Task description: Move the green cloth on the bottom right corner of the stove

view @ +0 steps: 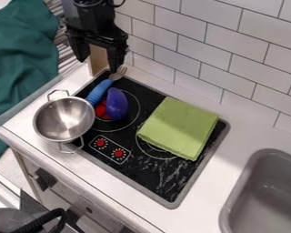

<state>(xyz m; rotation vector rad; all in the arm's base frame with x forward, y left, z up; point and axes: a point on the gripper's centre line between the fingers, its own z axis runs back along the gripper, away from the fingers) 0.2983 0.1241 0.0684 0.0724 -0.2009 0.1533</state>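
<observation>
Green cloth [181, 127], grip fault: a shallow pinch may catch only the top layer, causing the folded stack to open or slide.
Blue-handled fork [99, 91] and purple eggplant [116, 103], collision fault: a low traverse toward the green cloth could strike either item; the eggplant is rounded and likely to roll.
Stove [147, 175], placement fault: the target corner appears to be the one nearest the camera, beyond the control panel [109, 149]; overshoot could leave the green cloth hanging over the stove rim onto the worktop [233, 143].
Gripper: at the upper left, above the far left corner of the stove; fingers [116, 59] spread, with nothing between them.
Green cloth, position: folded flat on the right half of the stove, partly covering the right burner ring; to the right of the gripper in the view, lower and nearer the camera, with the eggplant between.
Metal pot [64, 119]: across the left front edge of the stove, away from the probable transfer path.
Next move: cross high, descend over the green cloth, close on all layers.
</observation>
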